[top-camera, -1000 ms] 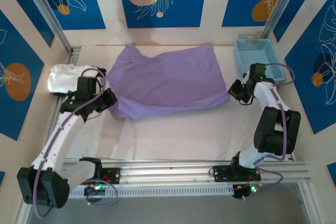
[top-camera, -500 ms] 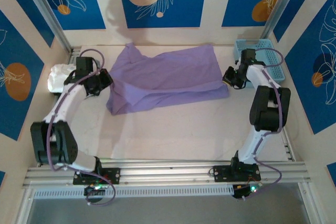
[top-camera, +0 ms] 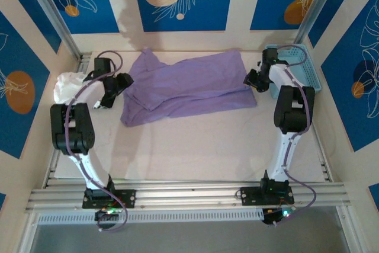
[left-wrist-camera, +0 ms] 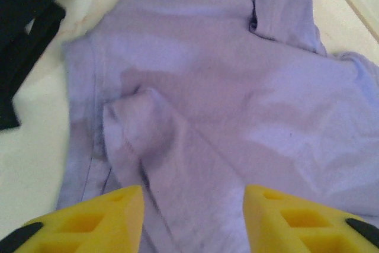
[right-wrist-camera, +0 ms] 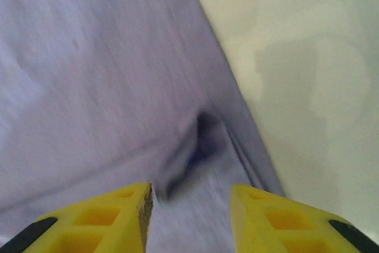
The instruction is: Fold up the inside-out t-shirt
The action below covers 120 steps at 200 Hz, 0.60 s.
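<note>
Soft purple t-shirt (top-camera: 189, 84), smooth with a few wrinkles, spread flat at the far side of the pale bench (top-camera: 207, 140), near edge folded over. Left hand (top-camera: 122, 82) at its left edge, yellow fingers (left-wrist-camera: 95, 223) spread apart. Right hand (top-camera: 251, 81) at its right edge, spread too, cloth there blurry. White cloth (top-camera: 66, 87) half hidden by the left arm.

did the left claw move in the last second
Yes. The left claw has moved away from the near rail toward the back wall, and now sits level with the white garment at the left edge of the shirt.
</note>
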{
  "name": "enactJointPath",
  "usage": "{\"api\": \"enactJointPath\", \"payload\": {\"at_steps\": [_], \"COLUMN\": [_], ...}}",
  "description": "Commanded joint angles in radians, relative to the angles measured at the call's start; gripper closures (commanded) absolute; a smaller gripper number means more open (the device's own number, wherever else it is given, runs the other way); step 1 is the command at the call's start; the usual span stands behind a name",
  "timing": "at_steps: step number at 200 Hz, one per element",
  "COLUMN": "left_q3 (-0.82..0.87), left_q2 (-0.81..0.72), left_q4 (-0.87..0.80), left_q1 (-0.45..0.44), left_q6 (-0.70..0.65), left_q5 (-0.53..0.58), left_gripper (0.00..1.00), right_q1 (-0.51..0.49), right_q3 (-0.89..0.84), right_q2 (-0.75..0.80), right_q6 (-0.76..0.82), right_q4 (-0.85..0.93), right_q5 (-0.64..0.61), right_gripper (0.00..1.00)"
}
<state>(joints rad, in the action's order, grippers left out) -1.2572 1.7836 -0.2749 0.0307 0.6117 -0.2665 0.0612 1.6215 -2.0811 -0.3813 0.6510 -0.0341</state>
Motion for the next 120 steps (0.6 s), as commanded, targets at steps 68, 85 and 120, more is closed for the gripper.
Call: {"api": "enactJointPath", "payload": {"at_steps": [68,85,120], "left_q3": [0.39,0.396,0.386], "left_q2": [-0.189,-0.165,-0.13], "left_q4": [0.194,0.212,0.204], "left_q1": [-0.144,-0.145,-0.146], "left_q6": [0.025,0.02,-0.011], "left_q5": [-0.049,-0.046,-0.036], "left_gripper": [0.47,0.47,0.47], "right_q1": [-0.123,-0.125,-0.13], "right_q3": [-0.12,-0.057,0.135], "right_q2": [0.022,-0.024,-0.141], "right_q6": [0.148,0.152,0.147], "right_q4": [-0.028,-0.016,0.043], "right_q5": [-0.132,-0.124,-0.132], "right_gripper": [0.58,0.59,0.61]}}
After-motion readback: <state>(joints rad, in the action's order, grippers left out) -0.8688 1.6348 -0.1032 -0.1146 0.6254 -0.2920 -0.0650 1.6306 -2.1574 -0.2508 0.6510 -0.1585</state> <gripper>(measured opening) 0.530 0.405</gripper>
